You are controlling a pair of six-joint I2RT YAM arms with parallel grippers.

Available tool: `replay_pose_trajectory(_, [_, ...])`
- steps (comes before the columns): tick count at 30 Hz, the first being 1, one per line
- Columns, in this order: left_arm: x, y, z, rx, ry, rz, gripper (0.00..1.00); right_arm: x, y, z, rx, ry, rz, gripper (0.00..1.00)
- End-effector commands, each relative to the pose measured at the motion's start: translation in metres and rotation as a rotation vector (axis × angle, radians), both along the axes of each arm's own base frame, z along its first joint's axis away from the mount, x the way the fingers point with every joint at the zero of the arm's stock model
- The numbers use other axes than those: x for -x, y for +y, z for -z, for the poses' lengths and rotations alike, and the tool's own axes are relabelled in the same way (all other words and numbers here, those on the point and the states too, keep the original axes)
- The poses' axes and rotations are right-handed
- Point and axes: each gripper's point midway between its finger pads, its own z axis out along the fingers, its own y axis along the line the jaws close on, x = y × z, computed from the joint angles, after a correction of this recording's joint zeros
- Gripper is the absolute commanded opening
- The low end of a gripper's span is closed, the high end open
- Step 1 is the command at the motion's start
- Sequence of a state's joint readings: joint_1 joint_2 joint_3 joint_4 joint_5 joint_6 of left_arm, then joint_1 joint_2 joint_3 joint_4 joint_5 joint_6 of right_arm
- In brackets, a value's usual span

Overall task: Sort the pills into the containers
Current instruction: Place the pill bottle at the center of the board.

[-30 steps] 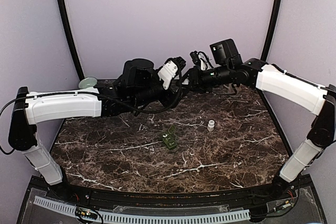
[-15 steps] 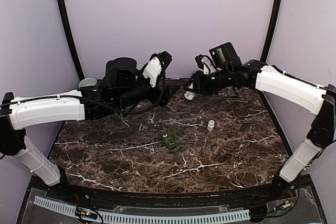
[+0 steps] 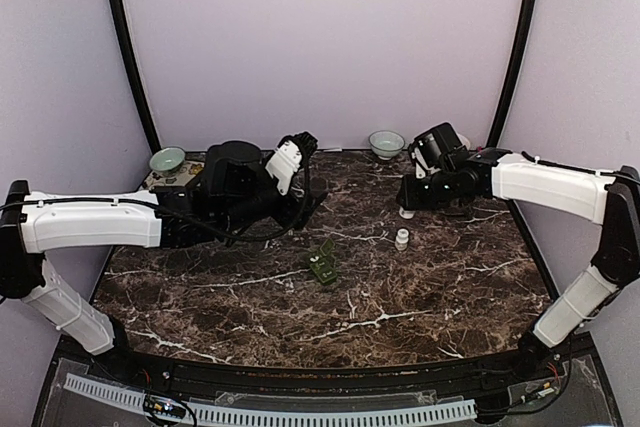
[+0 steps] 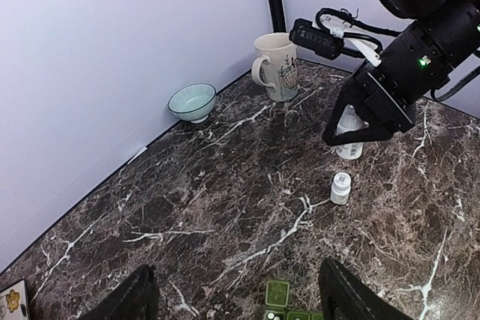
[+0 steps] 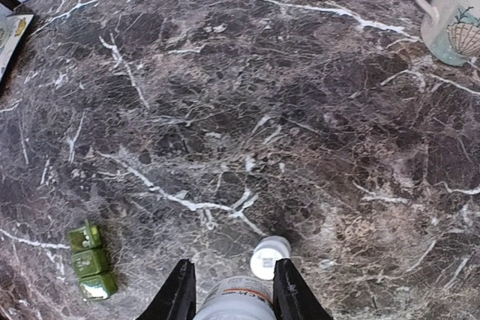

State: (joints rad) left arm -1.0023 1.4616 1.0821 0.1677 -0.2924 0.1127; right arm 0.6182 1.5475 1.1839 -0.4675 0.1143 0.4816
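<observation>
The containers are a small dark green compartment box [image 3: 322, 265] lying mid-table, also low in the left wrist view [image 4: 281, 301] and at the lower left of the right wrist view [image 5: 91, 260]. Tiny pale pills [image 4: 269, 315] show in one compartment. My right gripper [image 3: 410, 202] is shut on a white bottle [image 5: 236, 301], held upright low over the marble [image 4: 349, 140]. A smaller white bottle [image 3: 401, 238] stands just in front of it [image 5: 268, 256]. My left gripper [image 3: 296, 192] hangs open and empty above the box [image 4: 238, 282].
A pale green bowl [image 3: 386, 142] sits at the back centre and another [image 3: 167, 158] at the back left. A cream mug with a shell print [image 4: 276, 65] stands near the back wall behind the right arm. A flat printed card [image 5: 11, 31] lies at the far left.
The two grippers, raised and close together at the back a second ago, have drawn apart. The right one came down toward the small bottle with its white bottle. The left one drew back leftward.
</observation>
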Motion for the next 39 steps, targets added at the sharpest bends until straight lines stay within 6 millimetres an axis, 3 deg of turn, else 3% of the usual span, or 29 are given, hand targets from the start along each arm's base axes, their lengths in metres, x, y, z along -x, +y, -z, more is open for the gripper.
replay_pose_trajectory(1, [0.0,0.013,-0.015,0.056,-0.01,-0.042,0.76,-0.017,-0.021,-0.008,0.043,-0.116,0.065,0.11])
replay_pose_trajectory(11, [-0.002,0.021,0.002,0.044,0.037,-0.077,0.76,-0.024,-0.049,0.03,0.082,-0.124,0.153,0.11])
replay_pose_trajectory(21, [-0.004,0.028,0.015,0.029,0.071,-0.104,0.76,-0.029,-0.055,0.057,0.097,-0.118,0.176,0.11])
replay_pose_trajectory(25, [-0.004,0.03,0.016,0.029,0.075,-0.11,0.77,-0.03,-0.06,0.078,0.124,-0.098,0.192,0.11])
replay_pose_trajectory(39, [-0.009,0.033,0.022,0.018,0.085,-0.127,0.77,-0.034,-0.07,0.105,0.151,-0.087,0.219,0.12])
